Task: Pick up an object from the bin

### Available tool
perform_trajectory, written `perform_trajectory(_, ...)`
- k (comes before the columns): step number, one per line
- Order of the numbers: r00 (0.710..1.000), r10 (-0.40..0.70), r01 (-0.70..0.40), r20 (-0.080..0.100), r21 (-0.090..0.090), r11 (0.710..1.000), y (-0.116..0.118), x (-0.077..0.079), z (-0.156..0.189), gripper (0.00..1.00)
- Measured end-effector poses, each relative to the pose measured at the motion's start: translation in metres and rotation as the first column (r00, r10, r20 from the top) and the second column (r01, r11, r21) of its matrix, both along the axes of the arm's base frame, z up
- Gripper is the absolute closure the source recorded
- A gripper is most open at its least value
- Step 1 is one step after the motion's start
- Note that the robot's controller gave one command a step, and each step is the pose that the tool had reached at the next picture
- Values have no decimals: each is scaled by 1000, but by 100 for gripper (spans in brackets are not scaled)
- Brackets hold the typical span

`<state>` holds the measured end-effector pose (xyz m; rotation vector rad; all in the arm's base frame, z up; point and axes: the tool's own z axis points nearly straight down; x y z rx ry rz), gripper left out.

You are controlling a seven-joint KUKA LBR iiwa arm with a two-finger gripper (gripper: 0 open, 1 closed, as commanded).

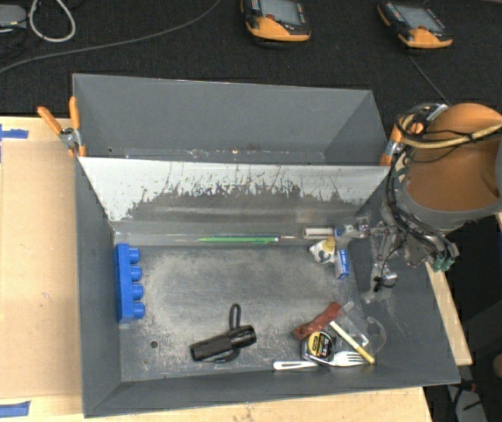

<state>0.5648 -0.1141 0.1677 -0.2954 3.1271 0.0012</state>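
Grey metal bin [233, 139] from above, and the arm comes in from the right with its orange cover [453, 161] bulging over the bin's right rim and dark cables looped beneath it. The tool [381, 280] hangs low over the right end of the floor, close to the right wall. Whether it is released or clenched, I cannot tell from this angle, and nothing can be made out in its grasp.

Nearest to it, just to its left, sits a small white and yellow lump [323, 251] with a narrow blue piece [343, 264] right beside it. Both lie on the floor, apart from the tool. A short silvery piece [318, 233] lies just behind them at the foot of the back slope, and a thin green stick [237, 240] runs along that same edge toward the middle.

Down toward the front right corner there is a little cluster: a reddish-brown strip [318, 321], a yellow and black tape measure [319, 347], a yellow pencil [352, 341] lying slantwise, and a white plastic fork [321, 362] along the front edge.

Front centre, on its own, lies a black handled thing [222, 344]. Far left, well apart from everything else, a blue studded block [128, 282] lies lengthwise by the left wall.
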Motion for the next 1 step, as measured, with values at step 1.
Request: perform_trajectory(1,981,194,-194,-3,1,981,0,-66,-28,0)
